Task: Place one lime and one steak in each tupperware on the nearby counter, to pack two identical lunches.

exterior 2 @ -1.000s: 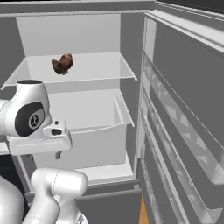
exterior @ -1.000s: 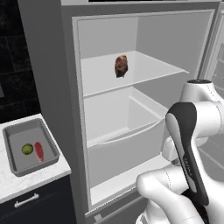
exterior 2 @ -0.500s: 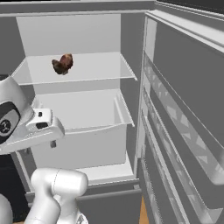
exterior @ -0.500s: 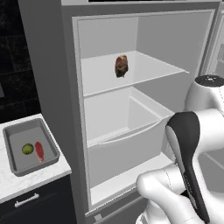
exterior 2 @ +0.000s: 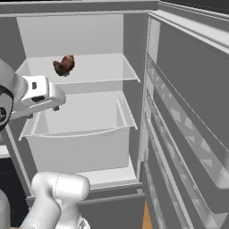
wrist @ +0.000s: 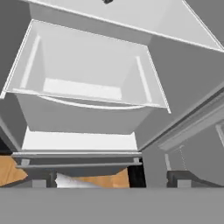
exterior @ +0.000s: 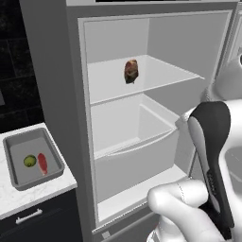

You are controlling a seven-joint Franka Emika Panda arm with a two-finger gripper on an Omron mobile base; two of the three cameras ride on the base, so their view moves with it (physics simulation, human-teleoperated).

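Note:
A brown steak [exterior: 131, 71] lies on the upper shelf of the open fridge; in the right base view the steak [exterior 2: 64, 65] sits at the shelf's left. On the white counter [exterior: 28, 196] left of the fridge stands a grey tupperware [exterior: 13, 144] holding a green lime [exterior: 30, 161] and a red steak [exterior: 42, 163]. My gripper [exterior 2: 43, 110] hangs open in front of the fridge, below the shelf and above the drawer's left side, with nothing in it. The hand view looks down into the empty white drawer [wrist: 87, 74].
The fridge door [exterior 2: 188, 116] stands wide open on the right, its racks bare. A white drawer [exterior: 137, 151] sits pushed in under the shelf. Black cabinet fronts [exterior: 38, 220] with a silver handle sit below the counter. Wooden floor [wrist: 8, 170] shows beneath the fridge.
The hand has risen and drifted left in front of the fridge, while the forearm has swung further right. The steak, the tupperware and its contents have not moved.

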